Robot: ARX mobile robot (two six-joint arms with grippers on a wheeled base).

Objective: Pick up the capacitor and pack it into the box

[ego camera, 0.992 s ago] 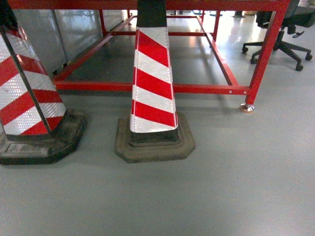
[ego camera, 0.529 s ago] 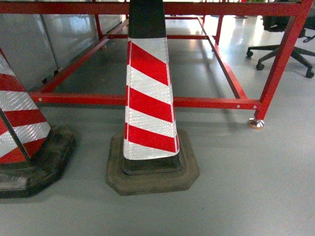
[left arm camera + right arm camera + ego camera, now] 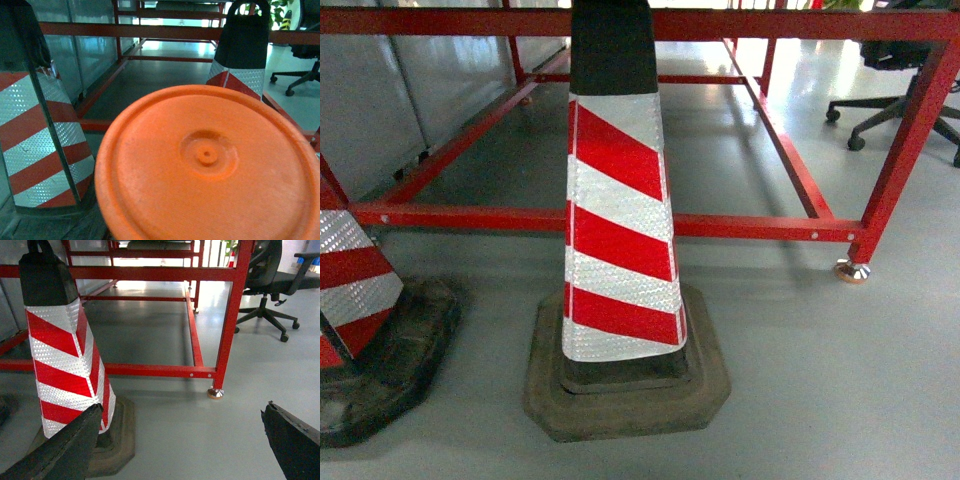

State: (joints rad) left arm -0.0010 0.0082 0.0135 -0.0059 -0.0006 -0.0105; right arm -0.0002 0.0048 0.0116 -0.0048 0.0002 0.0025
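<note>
The pale pink box is not appearing in any view, so by my judgement the robot is travelling across the floor rather than picking or packing; the next move calls for bringing the work area into sight before either arm reaches for anything.

Nearest, the left wrist view is filling up with a round orange plastic disc point(image 3: 207, 162) with a dimpled centre, something neither other view is showing. The left fingers are not appearing there, so I cannot tell their state. In the right wrist view, the two dark right fingers point(image 3: 57, 452) are standing wide apart at the bottom corners, holding nothing, with the right gripper point(image 3: 175, 445) hanging above bare grey floor point(image 3: 820, 400).

Just beyond, the head view is showing a red-and-white striped traffic cone point(image 3: 620, 240) on its dark rubber base, with a second striped cone point(image 3: 360, 300) at the left edge. Behind them is standing a red steel table frame point(image 3: 720, 226), and farthest off a black office chair point(image 3: 272, 287) on castors.
</note>
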